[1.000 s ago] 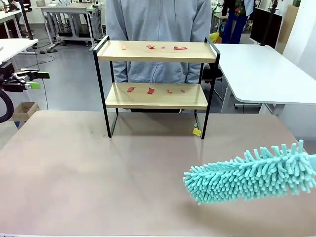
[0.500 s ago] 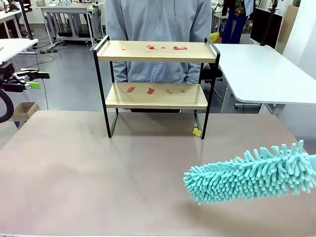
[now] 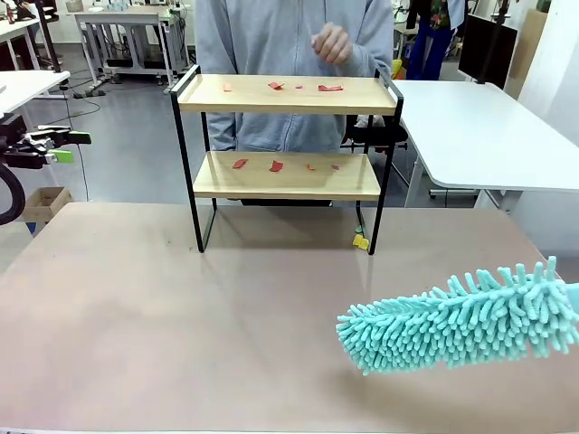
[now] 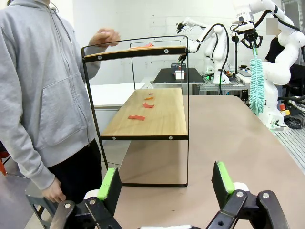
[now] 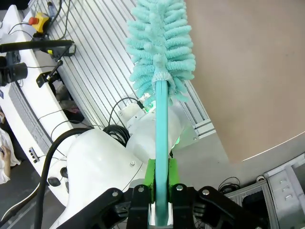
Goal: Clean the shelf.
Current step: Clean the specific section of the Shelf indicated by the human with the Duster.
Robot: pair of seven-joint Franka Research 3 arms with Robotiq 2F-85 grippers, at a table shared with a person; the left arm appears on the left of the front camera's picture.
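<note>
Shelf (image 3: 285, 95) sits at far edge of table (image 3: 181, 307); wide bare tabletop in front of it. Red scraps (image 3: 276, 166) on both boards. Person's hand (image 3: 332, 42) above top board. Right gripper (image 5: 161, 172) pinches handle of teal duster (image 3: 461, 318), front-right of shelf. Left gripper (image 4: 165, 179) spread, empty, left of shelf.

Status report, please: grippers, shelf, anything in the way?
Left gripper open, empty. Right gripper shut on duster, away from the shelf. Red scraps on both shelf boards. Person's hand close above top board.
</note>
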